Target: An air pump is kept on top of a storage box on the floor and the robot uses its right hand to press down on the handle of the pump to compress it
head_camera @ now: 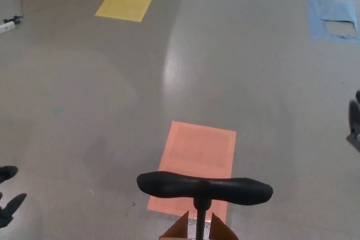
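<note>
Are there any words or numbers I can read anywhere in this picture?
None. No words or numbers show on the pump handle, the yellow floor patch, the orange floor patch or the blue floor patch. The white thing by the cables is too small to tell.
</note>
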